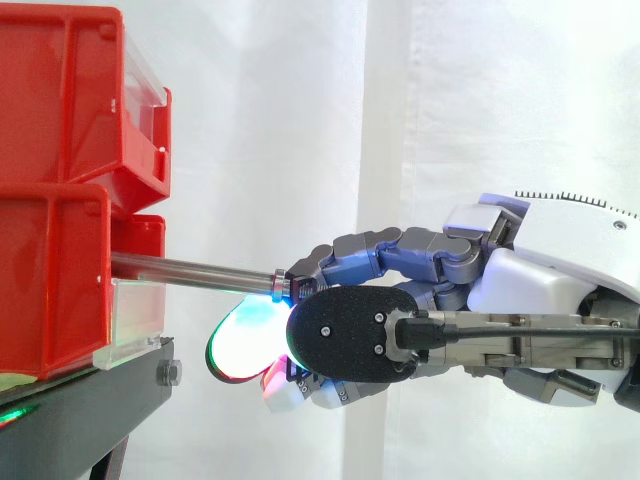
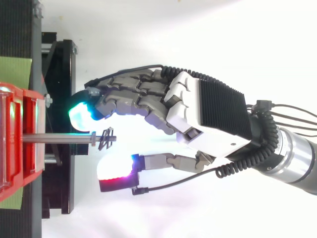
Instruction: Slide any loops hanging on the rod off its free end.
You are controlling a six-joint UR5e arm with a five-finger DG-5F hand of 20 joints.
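Observation:
A thin metal rod (image 2: pixel 59 139) sticks out level from the lower red bin (image 1: pixel 50 290) towards the right. A small bunch of black loops (image 2: pixel 105 139) hangs close to its free end. My hand (image 2: pixel 208 114) comes in from the right and straddles that end. The fingers with a cyan-glowing pad (image 2: pixel 81 113) lie on one side of the rod, and the thumb with its white and red pad (image 2: pixel 114 168) lies on the other. From above, a gap shows between the loops and both pads. In the side view the hand (image 1: pixel 560 270) stands level with the rod's tip (image 1: pixel 278 284).
Two red bins, the upper one (image 1: pixel 60 120) above the lower, stand on a black stand (image 1: pixel 90 410) at the left. A green mat (image 2: pixel 15 74) lies under them. A white curtain hangs behind everything, with free room to the right of the rod's end.

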